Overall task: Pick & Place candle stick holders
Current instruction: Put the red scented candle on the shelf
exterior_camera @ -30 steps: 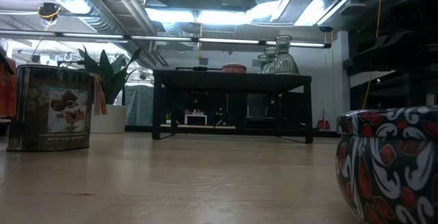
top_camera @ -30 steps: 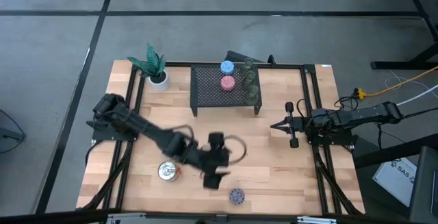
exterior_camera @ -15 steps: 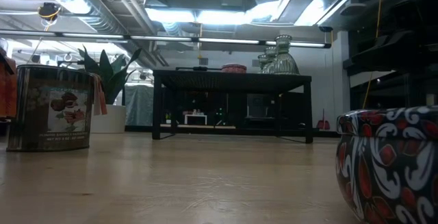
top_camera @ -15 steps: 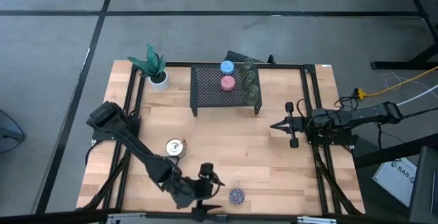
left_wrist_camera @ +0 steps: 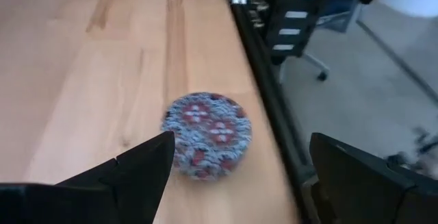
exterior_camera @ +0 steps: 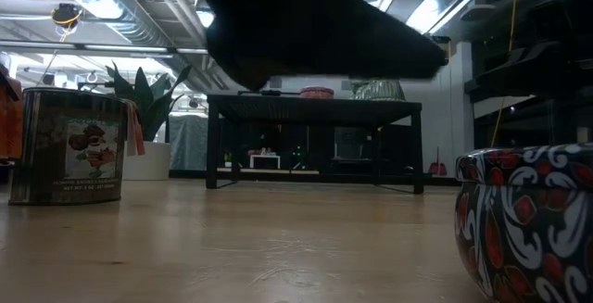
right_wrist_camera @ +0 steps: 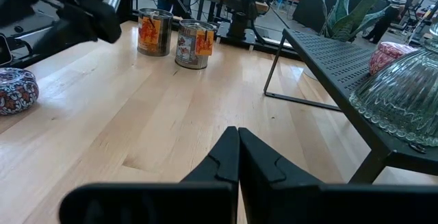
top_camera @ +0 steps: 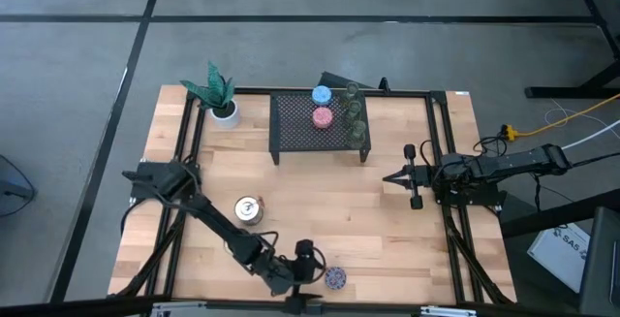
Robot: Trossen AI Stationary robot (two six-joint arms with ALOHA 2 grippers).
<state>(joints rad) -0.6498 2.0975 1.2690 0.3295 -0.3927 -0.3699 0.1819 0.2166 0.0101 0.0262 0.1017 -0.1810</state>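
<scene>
Left gripper [top_camera: 308, 262] fingers spread wide, empty, just beside purple holder [top_camera: 335, 278] near table's [top_camera: 387, 230] front edge; arm stretched low across table. Right gripper [top_camera: 405, 179] pinched closed, empty, parked well apart.

Left arm extends from its base at the worktop's left edge diagonally toward the near edge, lying low. Left tool [top_camera: 312, 262] sits at the near edge, its 2 fingers [left_wrist_camera: 140, 169] spread wide apart, holding nothing. Right arm rests at the worktop's right side, pointing inward. Right tool [top_camera: 411, 179] has its 2 fingers pressed together, empty.
</scene>
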